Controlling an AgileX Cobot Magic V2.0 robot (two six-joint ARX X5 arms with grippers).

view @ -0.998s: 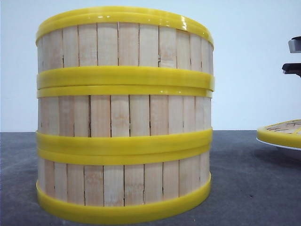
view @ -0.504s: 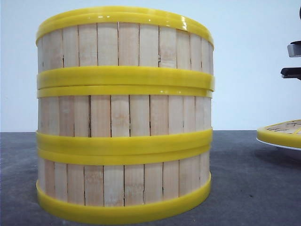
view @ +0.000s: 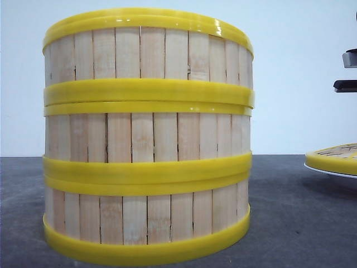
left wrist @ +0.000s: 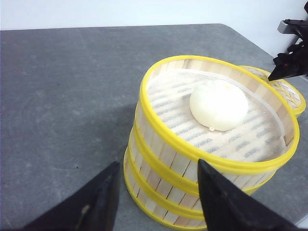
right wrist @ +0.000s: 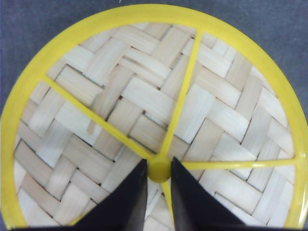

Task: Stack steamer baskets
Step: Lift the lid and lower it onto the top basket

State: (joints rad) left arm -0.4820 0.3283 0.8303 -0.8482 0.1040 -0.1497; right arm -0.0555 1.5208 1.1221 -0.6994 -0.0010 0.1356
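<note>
Tabletop (view: 301,223): dark grey, matte, faintly speckled, running flat across the lower part of the front view.
Tabletop edge: one rounded corner shows in the left wrist view, far side.
Wall (view: 295,84): plain, pale bluish-white, bare, meeting the tabletop in a straight level line.
Light: soft and even; a dim shadow lies on the grey surface in the left wrist view.

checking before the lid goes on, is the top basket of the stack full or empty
Not empty: the top basket holds one white bun on a cloth liner, seen from the left wrist.
</note>
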